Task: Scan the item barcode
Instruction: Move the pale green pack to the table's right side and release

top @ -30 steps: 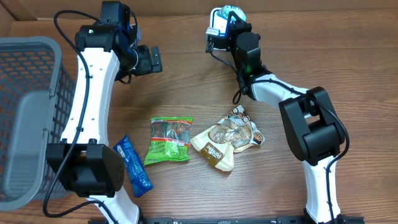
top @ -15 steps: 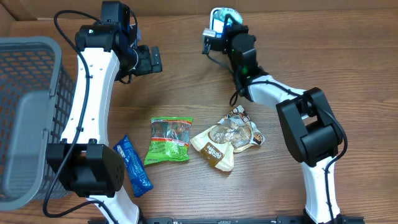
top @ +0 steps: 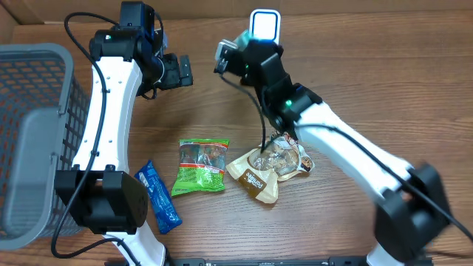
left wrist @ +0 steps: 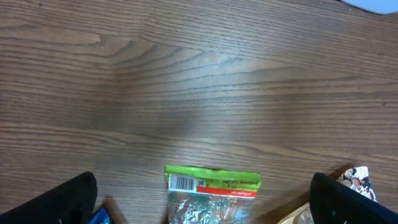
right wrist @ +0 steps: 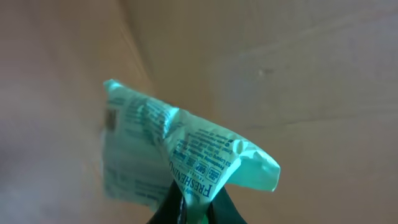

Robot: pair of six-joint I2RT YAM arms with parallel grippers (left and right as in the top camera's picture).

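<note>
At the far left of the counter (top: 384,66) stood a grey basket (top: 29,52). A blue packet (top: 157,196) lay near the front edge. The left gripper (top: 176,72) hung above bare wood with its jaws spread wide and nothing between them, its wrist camera looking down past them. A green packet (top: 201,166) lay flat on the counter in front of it, label strip toward that camera.

Further right, the right gripper (right wrist: 189,208) had its jaws pressed together on one corner of a mint-green packet (right wrist: 180,149), the item to be scanned. In the right wrist view the packet fanned up and to the left from the pinch, crumpled, long axis slanting. A small dark block near its left edge may be the barcode, but it was too blurred to tell. From overhead a bit of the packet showed beside the right gripper.

Just right of that wrist, at the back edge, stood a white, blue-rimmed device (top: 264,24), presumably the scanner. The right arm was much the nearer to it, and the left gripper was well apart. The coming move probably takes the packet away from that device and lets it go. A tan snack bag (top: 267,168) lay near the middle of the counter, under the right arm.
</note>
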